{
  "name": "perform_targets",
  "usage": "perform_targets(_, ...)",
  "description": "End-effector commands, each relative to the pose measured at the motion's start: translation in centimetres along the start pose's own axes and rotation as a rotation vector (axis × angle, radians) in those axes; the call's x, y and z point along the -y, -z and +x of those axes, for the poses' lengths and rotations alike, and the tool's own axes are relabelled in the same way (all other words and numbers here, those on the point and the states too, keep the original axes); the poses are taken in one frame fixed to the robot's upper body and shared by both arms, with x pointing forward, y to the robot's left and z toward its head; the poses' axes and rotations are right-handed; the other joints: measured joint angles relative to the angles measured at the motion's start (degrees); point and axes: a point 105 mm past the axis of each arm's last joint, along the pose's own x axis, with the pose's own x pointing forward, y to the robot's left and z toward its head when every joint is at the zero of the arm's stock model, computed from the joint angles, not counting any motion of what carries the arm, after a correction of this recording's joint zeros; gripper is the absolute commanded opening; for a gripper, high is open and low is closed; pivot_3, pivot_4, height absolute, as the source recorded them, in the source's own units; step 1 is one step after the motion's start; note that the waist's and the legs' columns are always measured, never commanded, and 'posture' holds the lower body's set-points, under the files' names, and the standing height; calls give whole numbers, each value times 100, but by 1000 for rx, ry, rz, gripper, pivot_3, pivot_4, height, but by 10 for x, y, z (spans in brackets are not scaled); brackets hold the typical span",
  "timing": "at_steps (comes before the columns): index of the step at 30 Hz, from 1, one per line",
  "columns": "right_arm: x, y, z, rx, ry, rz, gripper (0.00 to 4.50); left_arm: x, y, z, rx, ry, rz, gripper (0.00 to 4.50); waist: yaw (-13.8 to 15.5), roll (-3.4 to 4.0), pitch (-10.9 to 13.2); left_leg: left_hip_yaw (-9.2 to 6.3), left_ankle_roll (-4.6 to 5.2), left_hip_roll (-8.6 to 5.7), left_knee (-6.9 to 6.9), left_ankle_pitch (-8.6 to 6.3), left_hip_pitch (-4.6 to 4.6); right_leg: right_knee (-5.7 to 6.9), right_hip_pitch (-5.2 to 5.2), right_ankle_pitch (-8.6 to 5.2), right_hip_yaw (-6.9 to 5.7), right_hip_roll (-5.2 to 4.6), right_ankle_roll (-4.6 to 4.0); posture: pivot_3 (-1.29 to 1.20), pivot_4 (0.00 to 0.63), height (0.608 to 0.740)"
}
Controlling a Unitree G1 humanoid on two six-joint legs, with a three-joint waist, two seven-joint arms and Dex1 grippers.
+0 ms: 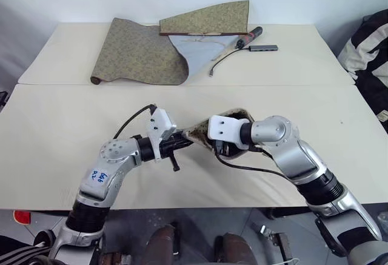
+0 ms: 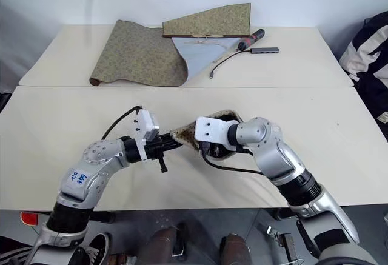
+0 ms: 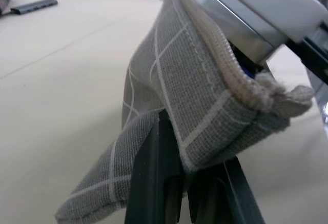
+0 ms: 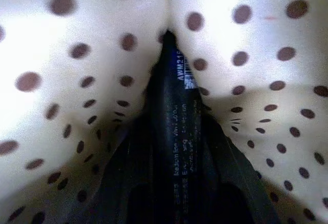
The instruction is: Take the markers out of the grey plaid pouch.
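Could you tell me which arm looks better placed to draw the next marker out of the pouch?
Right, probably: the right gripper is inside the grey plaid pouch beside a dark marker, while the left gripper pinches its end.

**Layout: pouch between grippers, near table**

The pouch [image 1: 203, 133] sits above the near table [image 1: 60, 131], between the left gripper [image 1: 185, 142] and the right gripper [image 1: 221, 150]. A marker [image 4: 179, 131] lies inside it. On the far table [image 1: 54, 53] lies a cloth scroll [image 1: 142, 50]; right of it, a cable [image 1: 221, 62].
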Motion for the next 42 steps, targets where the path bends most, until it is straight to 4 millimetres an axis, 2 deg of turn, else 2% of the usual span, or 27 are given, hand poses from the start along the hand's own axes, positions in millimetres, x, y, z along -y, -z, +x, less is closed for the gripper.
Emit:
perform_targets(1, 29, 0, -16, 2, 151, 53, 652, 27, 9, 2, -17, 143, -20, 0, 5, 0, 0, -1, 0, 0, 0, 0, 0, 0, 0, 0, 0, 0, 0, 0, 150, 740)
perform_targets(6, 18, -14, -16, 74, 84, 179, 652, 22, 13, 3, -55, 138, 11, 0, 4, 0, 0, -1, 0, 0, 0, 0, 0, 0, 0, 0, 0, -1, 0, 0, 150, 740)
perform_targets(8, 26, -18, -20, 95, 114, 244, 652, 19, 22, -1, -108, 148, 75, 0, 3, 0, 0, -2, -1, 0, 0, -1, 0, 1, 0, 0, -1, -1, 0, 0, 150, 740)
perform_targets(10, 35, -17, -22, 92, 154, 272, 652, 21, 26, -3, -108, 176, 53, 0, 0, 0, 0, -2, -1, 0, -1, -1, 1, 0, -1, 0, -1, 0, 0, 0, 150, 740)
perform_targets(14, 29, -16, -17, 88, 148, 319, 652, 23, 29, -3, -126, 196, 103, 0, -3, 0, 0, 0, -2, 0, -3, -2, 1, 1, -4, 0, 0, 0, 0, 0, 150, 740)
perform_targets(18, 21, -19, -16, 99, 116, 324, 652, 7, 39, -7, -172, 132, 146, 0, -2, 0, 0, 1, -2, 0, -6, -2, 1, 2, -5, 0, 1, 0, 0, 0, 150, 740)
perform_targets(20, 23, -20, -19, 105, 115, 328, 652, 6, 42, -10, -188, 150, 180, 0, -3, 0, 0, 1, -2, 0, -6, -2, 0, 3, -6, 0, 0, 0, 0, 0, 150, 740)
perform_targets(22, 17, -33, -25, 183, 59, 246, 652, 1, 44, -12, -191, 123, 187, 0, 8, 0, 0, 1, -2, 0, -6, -2, 0, 3, -6, 0, 0, 0, 0, 0, 150, 740)
perform_targets(24, 11, -44, -30, 237, 18, 143, 652, -5, 41, -11, -164, 78, 175, 0, 13, 0, 0, 1, -1, -1, -5, -3, -1, -1, -5, 0, -1, -2, 0, 0, 150, 740)
perform_targets(27, 6, -39, -30, 202, 2, 88, 652, -12, 25, -4, -46, 10, 63, 0, 13, 0, 0, 3, 2, -3, -4, -4, -2, 0, -6, 0, -1, -7, 0, 0, 150, 740)
perform_targets(31, 3, -34, -21, 167, 44, -15, 652, -14, 1, 5, 106, -34, -64, 0, -2, 0, 0, 1, 2, -1, -3, -3, 0, 2, -5, 0, -2, -7, 0, 0, 150, 740)
perform_targets(33, -3, -24, -17, 115, 34, -44, 652, -13, -7, 7, 153, -33, -117, 0, -3, 0, 0, 1, 2, 0, -4, -3, -1, 4, -4, 0, -3, -6, 0, 0, 150, 740)
perform_targets(35, -5, -18, -15, 82, 36, -83, 652, -13, -8, 8, 156, -31, -142, 0, 1, 0, 0, 1, 2, 0, -2, -2, 0, 6, -2, 0, -5, -5, 0, 0, 150, 740)
perform_targets(39, -3, -24, -14, 105, 48, -66, 652, -8, -2, 8, 115, -8, -121, 0, 4, 0, 0, 1, 4, 0, 2, -1, -1, 3, 1, 0, -5, -4, 0, 0, 150, 740)
perform_targets(40, -4, -21, -13, 76, 42, -106, 652, -4, -1, 9, 109, 9, -108, 0, 3, 0, 0, 1, 3, 0, 2, -1, 0, 2, 2, 0, -6, -4, 0, 0, 150, 740)
perform_targets(42, -11, -17, -10, 66, 15, -72, 652, 2, -3, 10, 120, 43, -117, 0, 7, 0, 0, 1, 3, 0, 2, -1, 0, 1, 2, 0, -5, -4, 0, 0, 150, 740)
